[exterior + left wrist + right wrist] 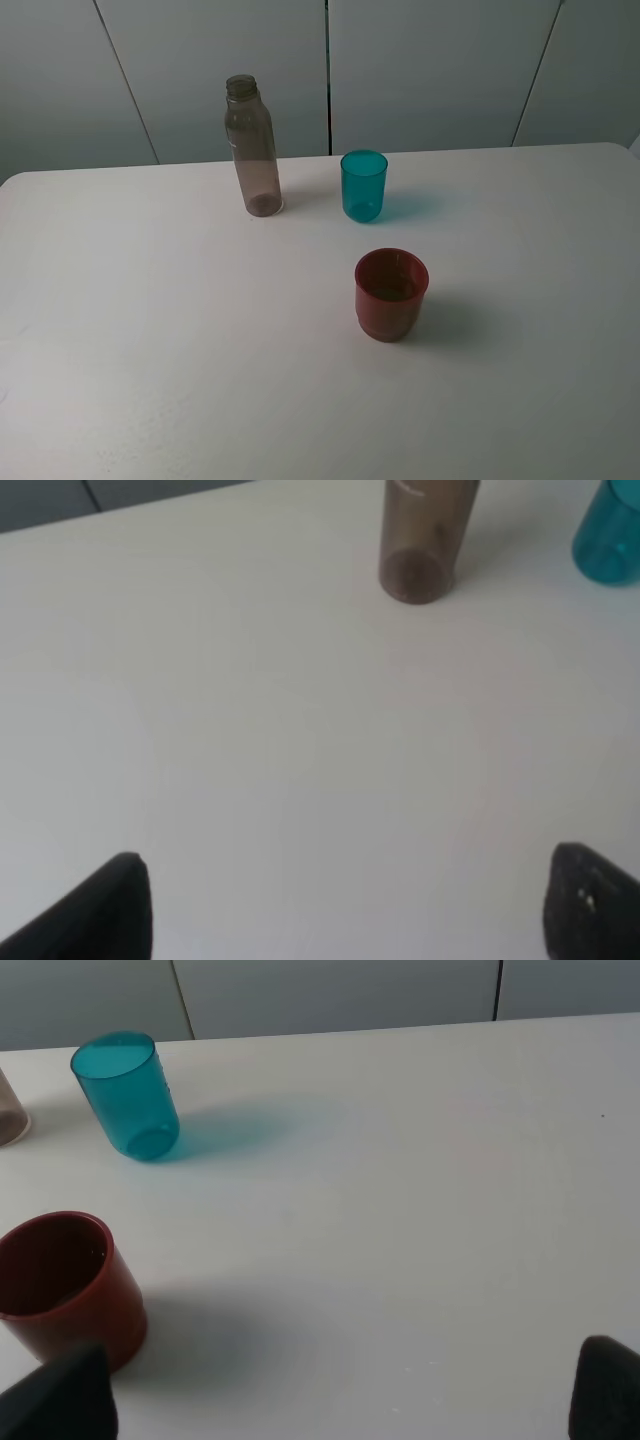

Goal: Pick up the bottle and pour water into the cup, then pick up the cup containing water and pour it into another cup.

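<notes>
The bottle stands upright and capless at the back of the white table; only its lower part shows in the left wrist view. To its right stands the teal cup. The red cup sits nearer the front. My left gripper is open and empty, well short of the bottle. My right gripper is open and empty too, with the red cup just beyond one fingertip. Neither arm appears in the exterior high view.
Grey wall panels rise behind the table's far edge. Apart from the bottle and the two cups, nothing else stands on the table.
</notes>
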Available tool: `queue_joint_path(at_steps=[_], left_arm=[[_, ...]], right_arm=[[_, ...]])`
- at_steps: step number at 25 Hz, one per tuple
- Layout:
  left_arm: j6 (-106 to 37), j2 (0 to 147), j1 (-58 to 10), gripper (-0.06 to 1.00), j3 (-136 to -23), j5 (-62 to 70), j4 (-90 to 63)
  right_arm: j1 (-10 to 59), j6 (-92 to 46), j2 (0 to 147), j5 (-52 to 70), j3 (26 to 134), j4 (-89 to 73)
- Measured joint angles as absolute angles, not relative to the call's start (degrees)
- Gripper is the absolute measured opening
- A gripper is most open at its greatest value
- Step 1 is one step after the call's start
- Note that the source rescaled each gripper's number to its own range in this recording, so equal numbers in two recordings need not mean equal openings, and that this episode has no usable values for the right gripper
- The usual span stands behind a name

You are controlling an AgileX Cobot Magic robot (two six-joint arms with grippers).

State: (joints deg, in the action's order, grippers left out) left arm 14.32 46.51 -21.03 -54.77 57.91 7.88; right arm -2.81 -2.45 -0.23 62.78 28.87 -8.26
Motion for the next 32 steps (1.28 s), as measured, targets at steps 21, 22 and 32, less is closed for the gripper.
queue_joint_path(at_steps=[21, 22, 32], left_arm=[[-0.8, 0.9, 8.9, 1.0, -35.1, 63.2, -6.5], [-1.2, 0.5, 9.0, 1.0, -34.4, 63.2, -6.6], [-1.3, 0.0, 9.1, 1.0, -29.3, 62.5, -5.2]], right_arm=[[-2.8, -2.4, -0.2, 62.8, 28.9, -8.3], [-2.8, -2.4, -0.2, 62.8, 28.9, -8.3], [-2.8, -2.4, -0.2, 62.8, 28.9, -8.3]])
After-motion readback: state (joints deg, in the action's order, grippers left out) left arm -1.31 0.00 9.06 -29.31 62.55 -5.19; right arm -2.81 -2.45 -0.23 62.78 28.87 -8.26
